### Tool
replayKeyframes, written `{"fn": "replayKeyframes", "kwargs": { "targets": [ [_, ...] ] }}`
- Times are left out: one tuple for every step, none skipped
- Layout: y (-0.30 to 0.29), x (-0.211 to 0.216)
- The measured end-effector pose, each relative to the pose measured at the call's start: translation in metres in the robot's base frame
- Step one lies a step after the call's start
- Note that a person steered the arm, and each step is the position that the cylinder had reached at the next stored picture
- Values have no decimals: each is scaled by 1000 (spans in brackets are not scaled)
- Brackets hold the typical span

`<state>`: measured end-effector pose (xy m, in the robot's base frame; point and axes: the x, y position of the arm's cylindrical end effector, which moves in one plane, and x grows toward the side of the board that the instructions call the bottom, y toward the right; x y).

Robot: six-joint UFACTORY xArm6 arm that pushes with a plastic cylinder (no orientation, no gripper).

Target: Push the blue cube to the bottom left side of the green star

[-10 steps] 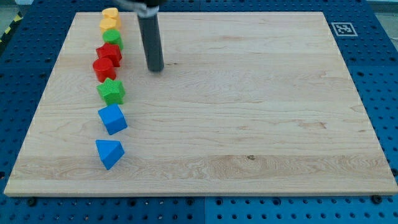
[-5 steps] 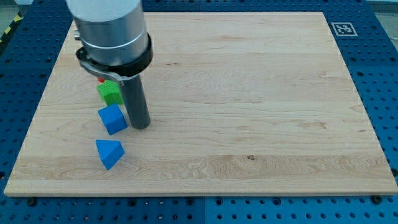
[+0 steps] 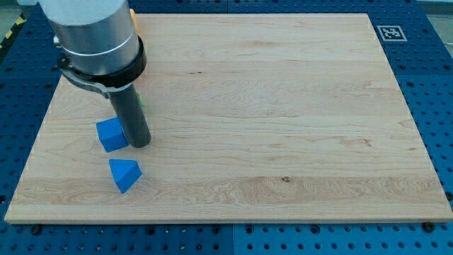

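Observation:
The blue cube (image 3: 110,134) lies near the board's left edge, toward the view's bottom. My tip (image 3: 139,144) rests right against the cube's right side. The green star is almost wholly hidden behind the rod and the arm's body; only a thin green sliver (image 3: 139,99) shows beside the rod, up and right of the cube. A blue triangular block (image 3: 124,174) lies just below the cube and the tip.
The arm's large grey body (image 3: 95,39) covers the board's upper left and hides the red, green and yellow blocks seen there earlier. The wooden board (image 3: 283,120) sits on a blue pegboard table, with a fiducial tag (image 3: 389,32) at its top right corner.
The tip swept down from the board's top to the cube's right side, then moved left, pushing the blue cube leftward. The arm now hides the star and the upper blocks.

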<state>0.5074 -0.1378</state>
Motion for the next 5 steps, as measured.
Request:
{"fn": "replayKeyframes", "kwargs": {
  "targets": [
    [3, 0],
    [41, 4],
    [67, 22],
    [57, 49],
    [45, 56]
  ]
}}
